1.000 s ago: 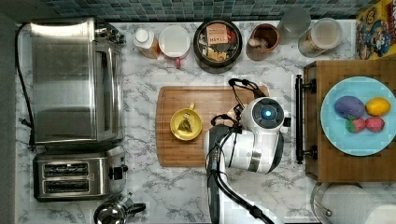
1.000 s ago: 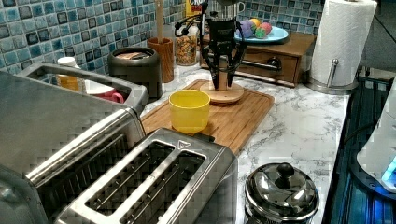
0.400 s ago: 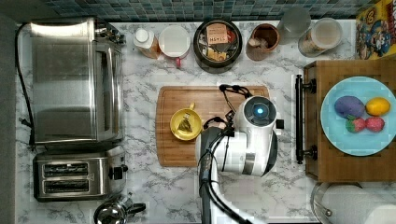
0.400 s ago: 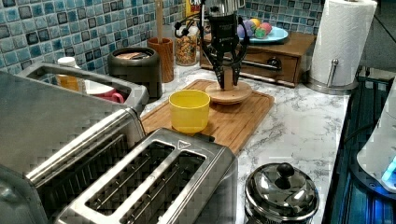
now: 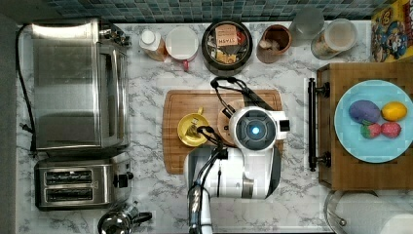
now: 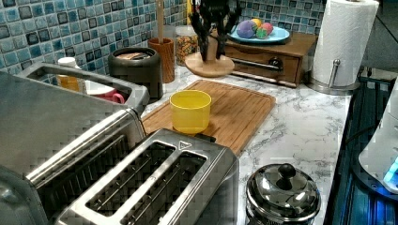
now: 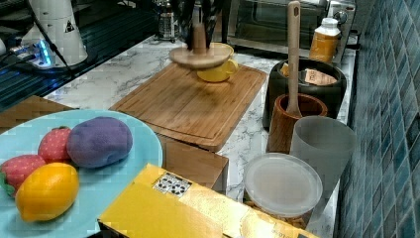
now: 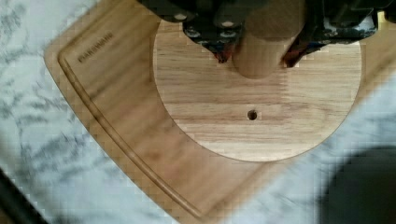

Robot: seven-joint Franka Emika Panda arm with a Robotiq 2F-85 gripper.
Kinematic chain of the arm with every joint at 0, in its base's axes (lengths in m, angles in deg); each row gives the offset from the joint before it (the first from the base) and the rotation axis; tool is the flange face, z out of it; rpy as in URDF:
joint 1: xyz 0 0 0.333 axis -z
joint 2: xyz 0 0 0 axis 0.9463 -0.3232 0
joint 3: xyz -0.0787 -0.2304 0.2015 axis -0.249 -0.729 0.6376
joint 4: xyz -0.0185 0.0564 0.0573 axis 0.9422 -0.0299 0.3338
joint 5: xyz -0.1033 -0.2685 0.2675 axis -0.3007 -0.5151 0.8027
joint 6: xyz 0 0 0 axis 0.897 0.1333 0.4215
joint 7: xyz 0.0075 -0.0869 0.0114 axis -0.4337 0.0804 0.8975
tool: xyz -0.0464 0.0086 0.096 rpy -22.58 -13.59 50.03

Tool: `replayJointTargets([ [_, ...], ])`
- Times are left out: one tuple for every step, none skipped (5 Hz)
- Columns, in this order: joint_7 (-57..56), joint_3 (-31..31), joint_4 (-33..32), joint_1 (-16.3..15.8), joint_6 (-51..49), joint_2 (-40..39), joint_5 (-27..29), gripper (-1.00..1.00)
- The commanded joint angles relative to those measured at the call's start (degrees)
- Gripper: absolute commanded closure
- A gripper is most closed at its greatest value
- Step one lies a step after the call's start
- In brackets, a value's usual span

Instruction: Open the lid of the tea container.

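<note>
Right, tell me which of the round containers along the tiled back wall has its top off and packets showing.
The black tea container, the widest one, standing between the white-topped jar and the brown wooden cup. The gripper holds its lid.

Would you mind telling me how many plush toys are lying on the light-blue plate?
4, clustered together: a purple round plush, a yellow lemon plush, and two red strawberry plushes below them in the top view. None appears hidden.

The lid (image 6: 209,65) has risen off the cutting board (image 6: 234,105) and now hangs in the air (upper centre of the left view). The gripper (image 6: 211,47), clamped on its knob, has climbed with it.
</note>
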Motion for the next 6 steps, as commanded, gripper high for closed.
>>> replayJointTargets([
  [-6.8, 2.7, 18.2, -2.8, -15.0, 9.7, 1.5, 1.0],
  [-5.2, 3.5, 20.9, -2.8, -21.3, 10.4, 0.4, 1.0],
  [-4.1, 2.9, 20.4, -3.3, -21.2, 10.6, 1.3, 1.0],
  [-4.1, 3.0, 20.4, -3.3, -21.2, 10.6, 1.3, 1.0],
  [-4.1, 2.9, 20.4, -3.4, -21.2, 10.6, 1.3, 1.0],
  [-4.0, 2.7, 20.4, -3.6, -21.2, 10.6, 1.2, 1.0],
])
